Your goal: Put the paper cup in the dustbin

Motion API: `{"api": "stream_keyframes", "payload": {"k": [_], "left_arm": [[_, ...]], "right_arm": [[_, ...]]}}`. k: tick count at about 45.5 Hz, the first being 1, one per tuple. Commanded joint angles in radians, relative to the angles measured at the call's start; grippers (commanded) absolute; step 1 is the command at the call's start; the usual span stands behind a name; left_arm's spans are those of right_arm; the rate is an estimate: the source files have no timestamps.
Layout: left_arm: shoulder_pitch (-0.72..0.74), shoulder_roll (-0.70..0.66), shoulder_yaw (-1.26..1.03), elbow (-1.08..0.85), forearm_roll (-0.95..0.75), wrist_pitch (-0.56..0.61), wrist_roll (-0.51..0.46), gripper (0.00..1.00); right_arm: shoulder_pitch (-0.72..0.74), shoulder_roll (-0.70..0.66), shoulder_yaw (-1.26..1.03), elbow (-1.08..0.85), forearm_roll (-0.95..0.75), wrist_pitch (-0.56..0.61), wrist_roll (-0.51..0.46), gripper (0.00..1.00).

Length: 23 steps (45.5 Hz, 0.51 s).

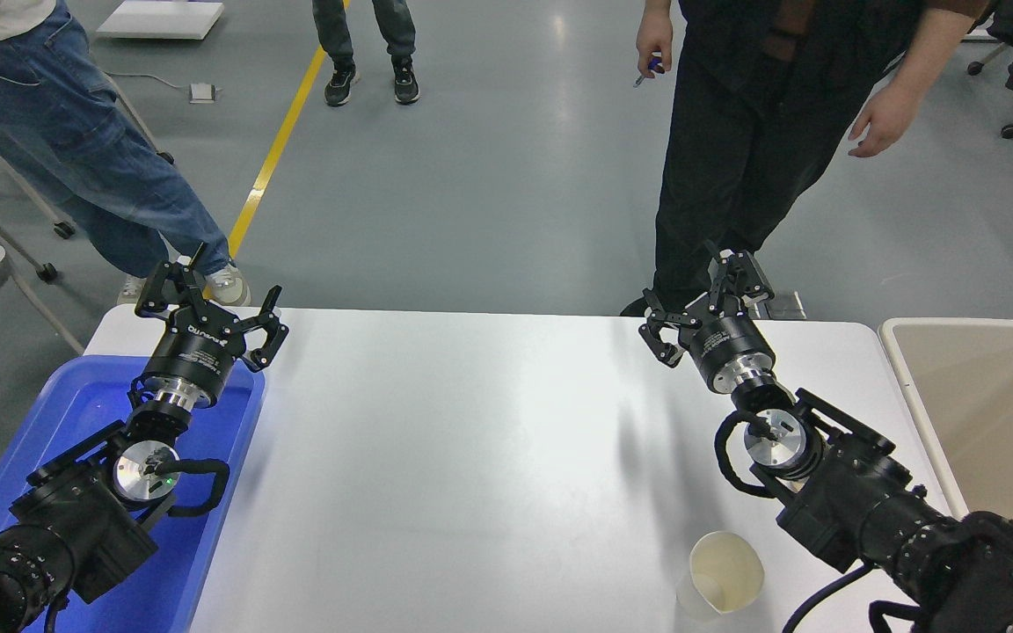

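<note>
A: Where is the paper cup (721, 572) listed?

B: On the white table (471, 457), at its near edge, upright, mouth tilted toward the camera; the dustbin (981, 413) is set just off the table's right end.

A: And the grippers?

B: The right gripper (707, 294) is held above the table's far edge, jaws spread, nothing gripped. The left gripper (207, 303) is parked over the blue tray (84, 413) at the table's left, likewise spread and empty.

Counts at a white table (489, 457)
Two grippers, left (218, 303) and right (702, 294); one paper cup (722, 573); one dustbin (981, 413); one blue tray (76, 413); three people.
</note>
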Motion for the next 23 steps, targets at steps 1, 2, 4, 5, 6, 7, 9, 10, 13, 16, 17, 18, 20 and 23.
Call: {"api": "stream_keyframes", "payload": {"k": [1,2,4,5,6,7,9,10,13,16,17,18,20,23], "left_arm": [[0.000,0.000,0.000,0.000,0.002,0.000,0.001,1.00],[0.000,0.000,0.001,0.000,0.002,-0.001,-0.002,1.00],[0.000,0.001,0.003,0.000,0.002,0.000,-0.002,1.00],[-0.002,0.001,0.003,0.001,0.000,-0.001,-0.002,1.00],[-0.002,0.001,0.004,0.000,0.002,0.000,-0.002,1.00],[-0.002,0.001,0.003,0.001,0.000,-0.001,-0.002,1.00],[0.000,0.001,0.003,0.000,0.000,-0.001,-0.002,1.00],[0.000,0.001,0.004,0.000,0.000,-0.001,-0.002,1.00],[0.000,0.001,0.004,0.000,0.000,0.000,-0.002,1.00],[-0.002,0.001,0.004,0.000,0.000,0.000,-0.002,1.00],[-0.002,0.001,0.003,0.000,0.002,-0.001,-0.002,1.00],[0.000,0.001,0.004,0.000,0.000,-0.001,-0.002,1.00],[-0.002,0.001,0.003,0.000,0.000,-0.001,-0.002,1.00],[-0.002,0.003,0.004,0.001,0.000,-0.001,-0.002,1.00]], "right_arm": [[0.000,0.000,-0.002,0.001,0.000,0.000,-0.001,1.00],[0.000,0.000,-0.002,0.001,0.000,0.000,-0.001,1.00],[0.000,0.000,-0.002,0.001,0.000,0.000,-0.001,1.00],[0.000,0.000,-0.003,0.001,0.000,0.000,-0.001,1.00],[0.000,0.000,-0.003,0.001,0.000,0.000,-0.001,1.00],[0.000,0.000,-0.003,0.002,0.000,0.000,0.001,1.00],[-0.001,0.000,-0.005,0.002,0.000,0.002,-0.001,1.00],[-0.001,0.000,-0.005,0.002,0.000,0.002,-0.001,1.00],[-0.004,0.000,-0.006,0.002,0.000,0.002,-0.001,1.00],[-0.007,0.000,-0.008,0.004,-0.002,0.002,-0.001,1.00],[-0.009,0.000,-0.008,0.005,-0.002,0.002,-0.001,1.00],[-0.009,0.000,-0.008,0.007,-0.002,0.002,0.001,1.00],[-0.009,0.000,-0.009,0.025,-0.003,0.003,0.001,1.00],[-0.013,0.000,-0.009,0.076,-0.003,0.006,0.001,1.00]]}}
